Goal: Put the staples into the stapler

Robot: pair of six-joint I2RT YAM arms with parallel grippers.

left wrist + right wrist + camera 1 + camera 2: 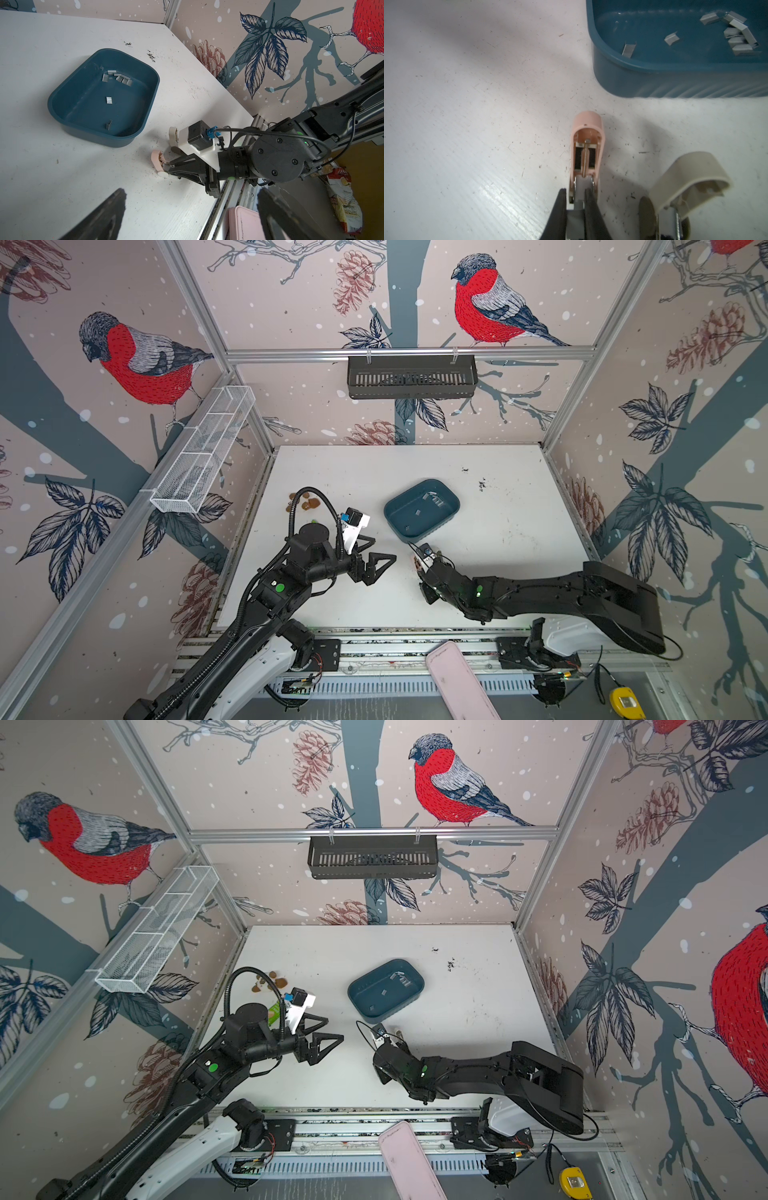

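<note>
Both top views: scuffed white table (498, 522) inside bird wallpaper (291, 302); my left gripper (382, 549) gapes, my right gripper (575, 191) pinches the pink stapler (588, 124).

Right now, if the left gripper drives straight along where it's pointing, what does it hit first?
Likely the pink stapler held in the right gripper: the open left gripper points at it, nothing between. Depth unclear; it might pass above.

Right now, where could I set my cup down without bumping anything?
Roomiest: the bare table between the blue tray and the right wall, and the strip behind the tray to the back wall. Crowded: in front of the tray, where the right gripper grips the pink stapler beside the beige stapler, with the open left gripper close by.
</note>
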